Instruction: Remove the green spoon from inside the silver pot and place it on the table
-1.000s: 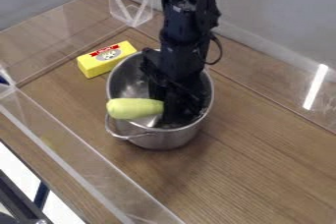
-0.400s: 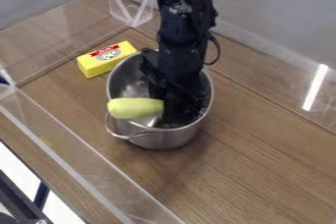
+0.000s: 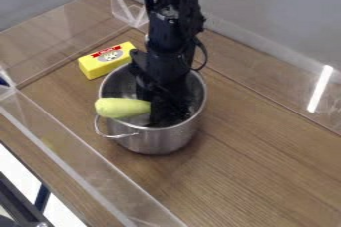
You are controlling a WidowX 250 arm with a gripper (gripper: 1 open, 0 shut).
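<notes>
The silver pot (image 3: 170, 139) stands in the middle of the brown table (image 3: 260, 176). My gripper (image 3: 162, 108) points straight down into the pot, and its tips are low inside and partly hidden. The green spoon (image 3: 120, 107) shows as a thick yellow-green handle sticking out to the left over the pot's rim. Its inner end meets my gripper, which is shut on it. The spoon's metal end is hidden.
A yellow rectangular block (image 3: 107, 60) with a red mark lies on the table just behind and left of the pot. Clear plastic walls (image 3: 74, 176) edge the table at the front left, the back and the right.
My arm has shifted a little left, and the spoon handle has swung left with it. The pot has also slid slightly left.
</notes>
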